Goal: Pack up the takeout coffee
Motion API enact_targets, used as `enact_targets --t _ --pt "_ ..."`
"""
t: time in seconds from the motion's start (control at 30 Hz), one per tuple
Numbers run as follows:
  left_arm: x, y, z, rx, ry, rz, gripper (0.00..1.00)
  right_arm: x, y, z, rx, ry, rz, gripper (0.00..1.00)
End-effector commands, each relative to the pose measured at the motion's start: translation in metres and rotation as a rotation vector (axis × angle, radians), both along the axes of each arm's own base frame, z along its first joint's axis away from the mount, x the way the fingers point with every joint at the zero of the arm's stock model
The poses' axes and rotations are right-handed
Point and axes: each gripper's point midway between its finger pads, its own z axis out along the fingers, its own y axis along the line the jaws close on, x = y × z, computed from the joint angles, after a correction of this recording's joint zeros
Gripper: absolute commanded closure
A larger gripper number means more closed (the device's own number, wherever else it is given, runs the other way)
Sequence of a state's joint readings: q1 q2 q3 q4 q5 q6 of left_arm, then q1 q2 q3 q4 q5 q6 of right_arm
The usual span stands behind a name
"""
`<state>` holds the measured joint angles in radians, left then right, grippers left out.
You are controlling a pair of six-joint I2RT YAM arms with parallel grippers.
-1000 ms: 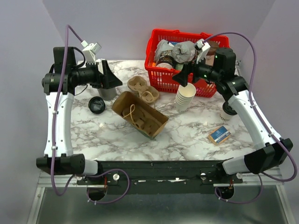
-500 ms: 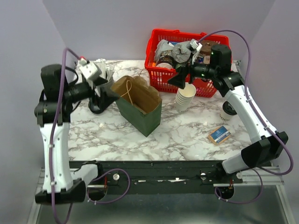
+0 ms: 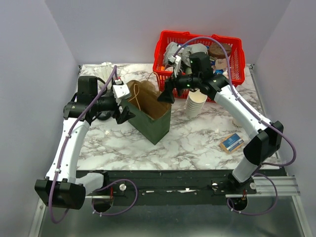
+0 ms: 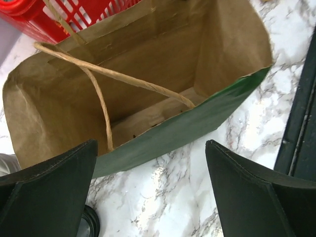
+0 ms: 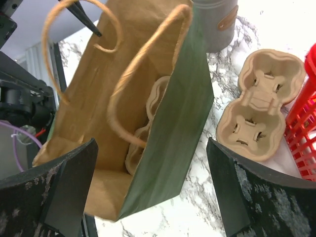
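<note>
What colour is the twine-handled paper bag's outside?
The paper bag is dark green outside; best in right wrist view.

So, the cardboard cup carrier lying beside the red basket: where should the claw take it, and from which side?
Probably take the cup carrier across its narrow waist, between the two wells, coming from above. It lies flat with wells up, the waist is its thinnest part, and the red basket crowds one side.

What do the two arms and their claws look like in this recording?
The left arm and right arm have white link shells with black joints. A purple cable loops along each. The left claw and right claw have broad, black, wedge-shaped fingers; the right ones are speckled with pale scuffs, the left look clean.
</note>
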<state>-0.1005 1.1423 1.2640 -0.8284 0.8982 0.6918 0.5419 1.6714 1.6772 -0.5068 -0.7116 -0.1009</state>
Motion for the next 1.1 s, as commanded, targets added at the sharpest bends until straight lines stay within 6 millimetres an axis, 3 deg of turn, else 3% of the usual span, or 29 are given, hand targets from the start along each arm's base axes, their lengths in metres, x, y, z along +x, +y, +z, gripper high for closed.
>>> enact_targets --t 0.0,0.1,0.2,0.3,0.33,0.43,0.53,0.6,0.63,0.9,1.07 --pt "0.019 0.0 0.021 0.004 -0.178 0.012 0.03 0.014 0.005 -0.016 -0.076 -0.027 -0.045 0.02" --pt "0.02 -0.002 0.022 -0.001 -0.171 0.002 0.04 0.017 0.004 -0.023 -0.108 -0.021 -0.059 0.12" --pt "0.018 -0.003 0.028 -0.011 -0.186 -0.002 0.04 0.016 0.003 -0.027 -0.122 -0.028 -0.041 0.32" --pt "0.014 -0.002 0.041 -0.026 -0.205 0.016 0.03 0.011 0.004 -0.027 -0.12 -0.021 -0.017 0.72" --pt "0.013 -0.002 0.045 -0.03 -0.215 0.025 0.03 0.01 0.003 -0.025 -0.115 -0.024 -0.021 0.99" --pt "0.01 0.002 0.065 -0.051 -0.264 0.076 0.02 0.003 0.005 -0.015 -0.089 -0.017 0.002 0.99" --pt "0.007 0.012 0.091 -0.079 -0.33 0.172 0.02 -0.012 0.006 0.012 -0.038 -0.042 0.054 1.0" --pt "0.006 0.022 0.117 -0.105 -0.411 0.259 0.02 -0.026 0.004 0.028 -0.018 -0.038 0.101 0.99" --pt "0.006 0.025 0.125 -0.142 -0.404 0.297 0.02 -0.029 0.004 0.045 0.002 -0.055 0.11 0.99" --pt "-0.001 0.068 0.221 -0.375 -0.647 0.603 0.02 -0.065 -0.001 0.093 0.067 -0.009 0.192 1.0" --pt "0.004 0.084 0.236 -0.401 -0.661 0.681 0.02 -0.078 -0.005 0.112 0.077 0.028 0.21 0.99"
